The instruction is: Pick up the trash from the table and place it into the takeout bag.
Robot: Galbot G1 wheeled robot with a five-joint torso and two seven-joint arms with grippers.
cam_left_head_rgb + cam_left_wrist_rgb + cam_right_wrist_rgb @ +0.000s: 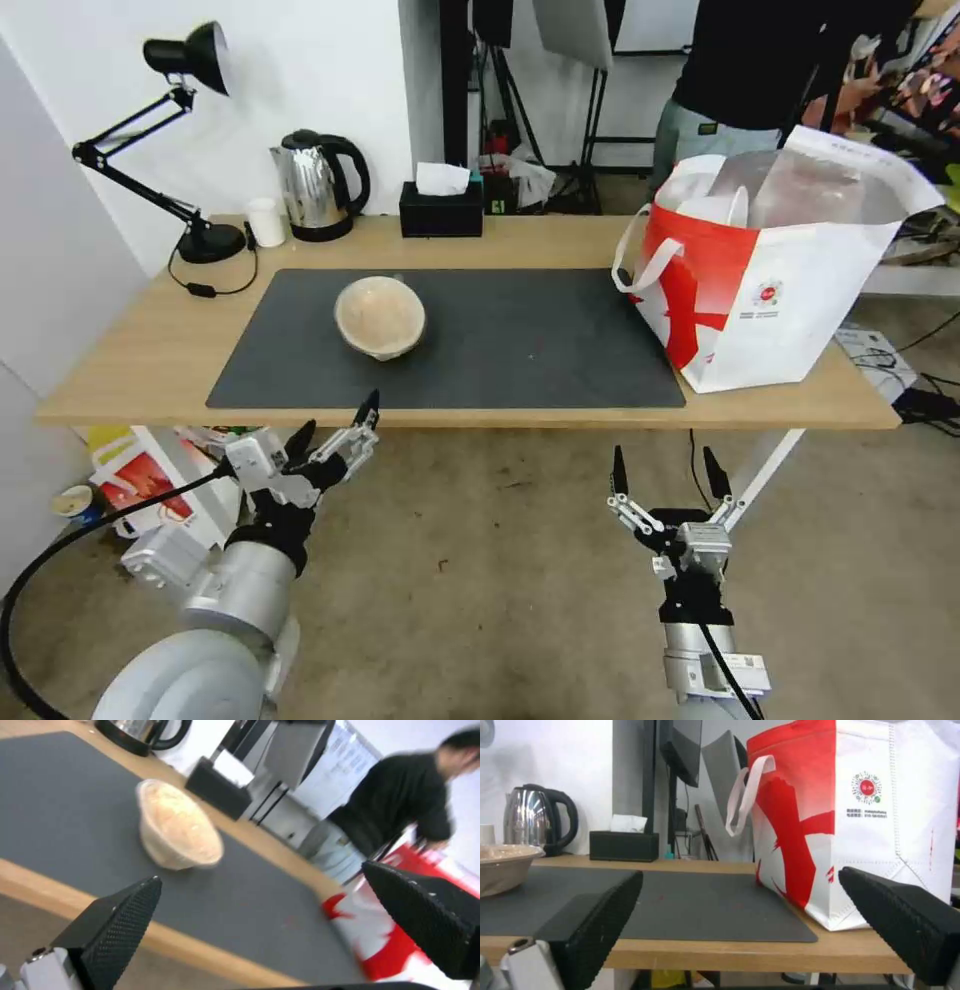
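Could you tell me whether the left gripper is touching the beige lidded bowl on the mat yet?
Apart. In the head view the left gripper hangs open below the table's front edge, while the beige lidded bowl sits farther back on the dark mat.

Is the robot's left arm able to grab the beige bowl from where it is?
Probably yes: the left gripper is open at the table edge, and nothing stands between it and the beige bowl.
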